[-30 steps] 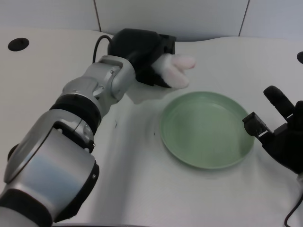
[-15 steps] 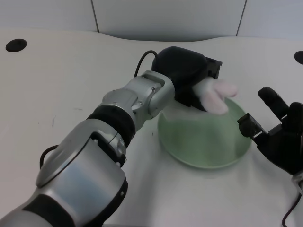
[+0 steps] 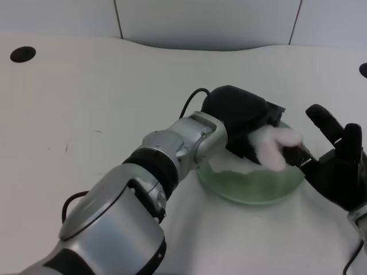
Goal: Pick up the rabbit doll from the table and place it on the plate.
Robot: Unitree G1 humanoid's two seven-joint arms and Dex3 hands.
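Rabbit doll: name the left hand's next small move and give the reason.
Probably lower a little and open the fingers. The left hand holds the rabbit doll over the green plate, toward its right side, so the doll should land inside the rim. Whether it already touches the plate cannot be told.

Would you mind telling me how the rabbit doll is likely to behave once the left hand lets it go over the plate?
The rabbit doll looks plush and fuzzy, so it is probably soft and light. Its pale ears stick out past the left hand and look floppy. Over the green plate, it would likely slump where dropped rather than roll or break.
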